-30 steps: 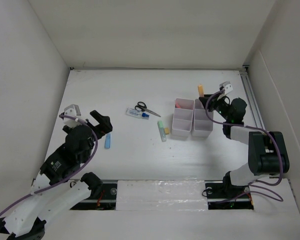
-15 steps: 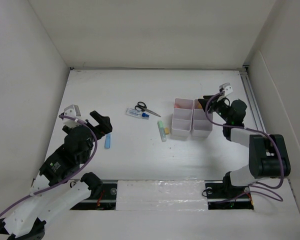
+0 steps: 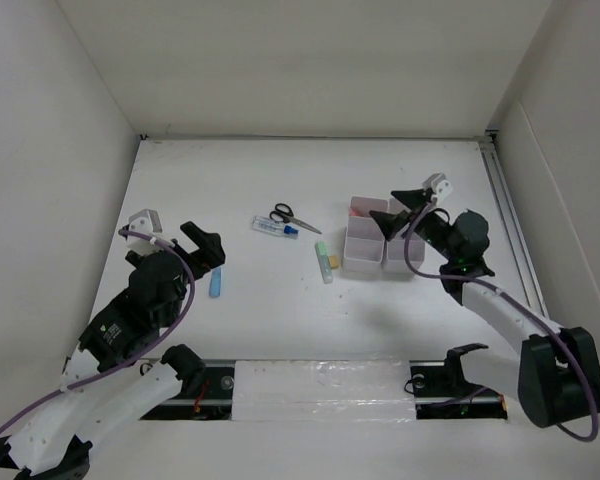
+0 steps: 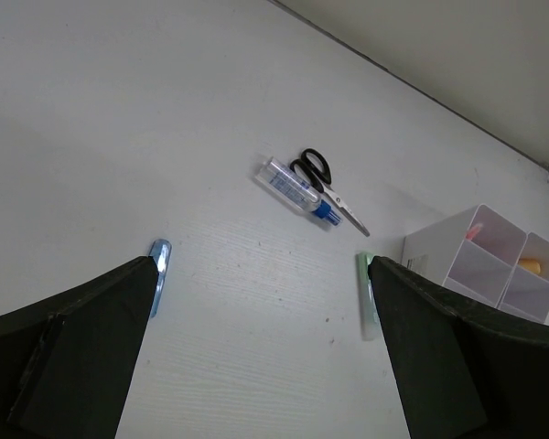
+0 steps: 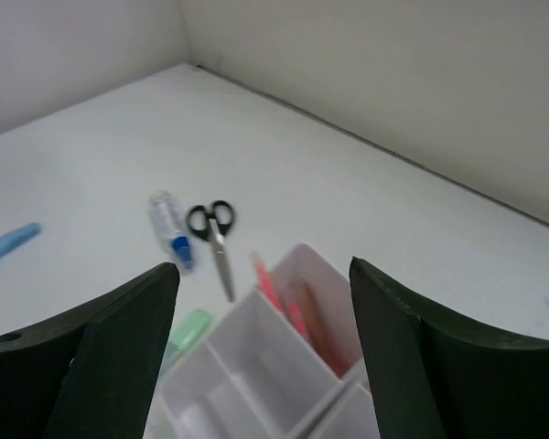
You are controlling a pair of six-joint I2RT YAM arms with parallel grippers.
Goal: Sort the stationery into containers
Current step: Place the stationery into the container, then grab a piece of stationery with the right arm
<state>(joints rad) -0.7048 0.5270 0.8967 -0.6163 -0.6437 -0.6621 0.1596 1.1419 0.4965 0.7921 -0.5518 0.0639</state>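
my right hand [image 3: 391,207] just spread wide above the box [image 3: 364,270]; the orange pen [image 4: 529,266] dropped in, i think.

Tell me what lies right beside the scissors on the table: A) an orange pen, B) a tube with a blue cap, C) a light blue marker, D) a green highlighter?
B: the tube with a blue cap lies right alongside the scissors, near their black handles.

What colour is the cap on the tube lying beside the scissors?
Blue; the cap shows best in the left wrist view.
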